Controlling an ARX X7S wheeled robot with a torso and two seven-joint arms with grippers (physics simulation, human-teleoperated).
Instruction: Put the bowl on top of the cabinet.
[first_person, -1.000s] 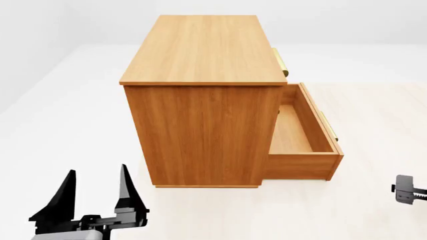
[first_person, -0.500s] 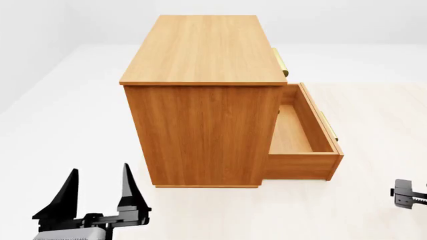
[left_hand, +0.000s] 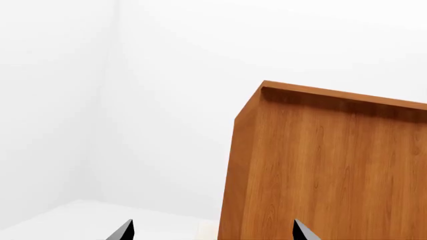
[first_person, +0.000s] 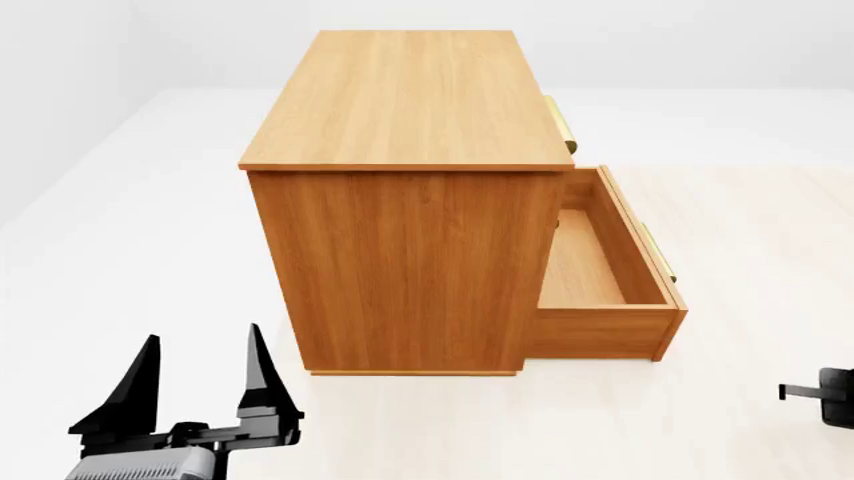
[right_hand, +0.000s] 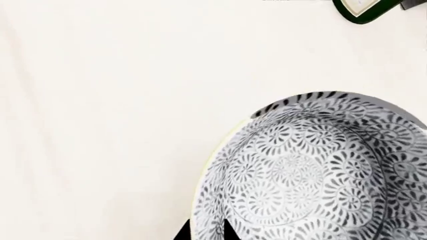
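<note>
Cabinet (first_person: 407, 200): top flat and bare, open to me from above. Pulled-out drawer (first_person: 607, 275) blocks its right flank. My left: bare floor (first_person: 134, 240).

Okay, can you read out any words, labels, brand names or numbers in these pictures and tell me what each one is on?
None can be read in any view.
The cabinet is plain wood with no label.
The bowl carries only a leaf pattern, no lettering.
A dark green object at the edge of the right wrist view is cut off; any marking on it cannot be made out.
</note>
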